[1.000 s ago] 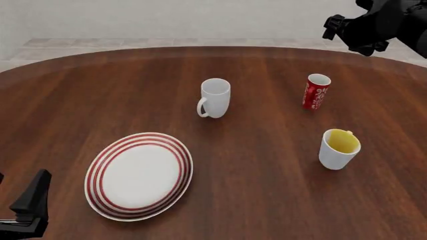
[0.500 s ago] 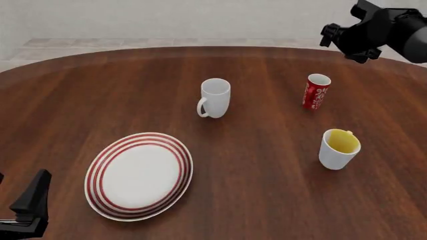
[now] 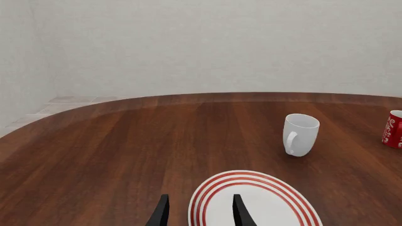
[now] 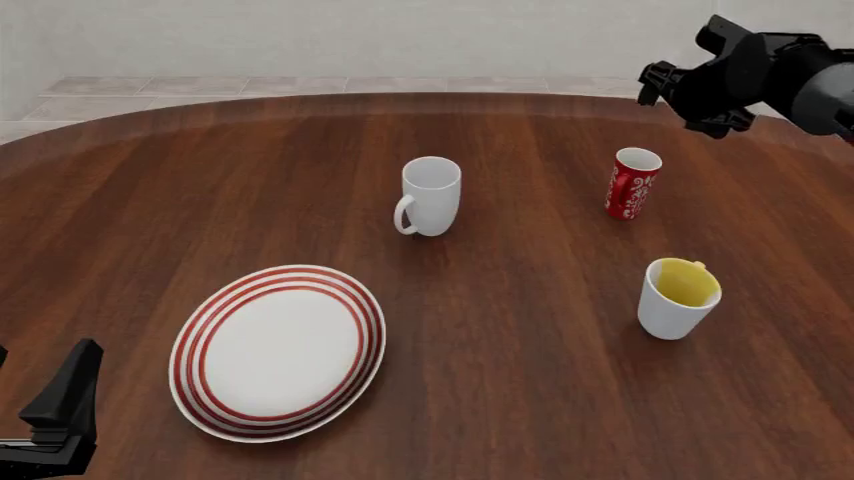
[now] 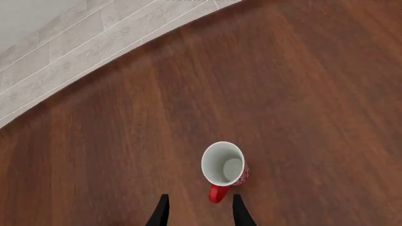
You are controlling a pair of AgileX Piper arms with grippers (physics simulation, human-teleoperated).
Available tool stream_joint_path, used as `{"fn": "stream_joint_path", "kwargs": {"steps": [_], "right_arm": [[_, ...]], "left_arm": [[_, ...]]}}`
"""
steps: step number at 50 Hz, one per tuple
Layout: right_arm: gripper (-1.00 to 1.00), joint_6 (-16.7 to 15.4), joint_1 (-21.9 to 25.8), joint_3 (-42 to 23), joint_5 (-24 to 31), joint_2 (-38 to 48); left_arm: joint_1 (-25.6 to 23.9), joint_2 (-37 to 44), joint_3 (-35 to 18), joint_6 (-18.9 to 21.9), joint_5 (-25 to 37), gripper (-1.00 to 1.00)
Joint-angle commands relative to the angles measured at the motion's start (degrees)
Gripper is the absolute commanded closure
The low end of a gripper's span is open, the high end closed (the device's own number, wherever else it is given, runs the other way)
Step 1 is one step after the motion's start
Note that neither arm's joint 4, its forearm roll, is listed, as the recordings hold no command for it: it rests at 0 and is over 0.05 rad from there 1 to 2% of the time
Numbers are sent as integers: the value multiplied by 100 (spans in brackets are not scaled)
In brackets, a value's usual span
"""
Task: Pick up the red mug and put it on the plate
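The red mug (image 4: pixel 633 183) stands upright at the table's far right, white lettering on its side. My right gripper (image 4: pixel 686 88) hangs above and just beyond it, apart from it. From the right wrist view I look down into the red mug (image 5: pixel 223 165), its handle near the open right gripper (image 5: pixel 199 213), nothing between the fingers. The plate (image 4: pixel 214 311), white with red rings, lies at the near left. My left gripper (image 4: pixel 60 412) sits low at the near left corner; in its wrist view the left gripper (image 3: pixel 199 214) stands open over the plate's (image 3: pixel 213 189) rim.
A plain white handled mug (image 4: pixel 430 195) stands mid-table between plate and red mug. A white mug with yellow inside (image 4: pixel 678 297) stands nearer, in front of the red mug. The round wooden table's far edge (image 5: pixel 125 52) runs close behind the red mug, tiled floor beyond.
The right gripper has come down a little and turned toward the red mug. The left arm, the mugs and the plate have not moved.
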Motion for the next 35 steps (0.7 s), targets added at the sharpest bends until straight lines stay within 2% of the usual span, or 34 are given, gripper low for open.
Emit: {"fn": "stream_joint_path", "kwargs": {"steps": [1,9,35], "right_arm": [[-100,21,14,-210,73,123],[-100,-57,-43,-110,9,164],[-100,190,-46,59,-117,334]], "left_arm": [[0,0,0,0,0,-100],[0,0,0,-1,0,-100],[0,0,0,0,0,-100]]}}
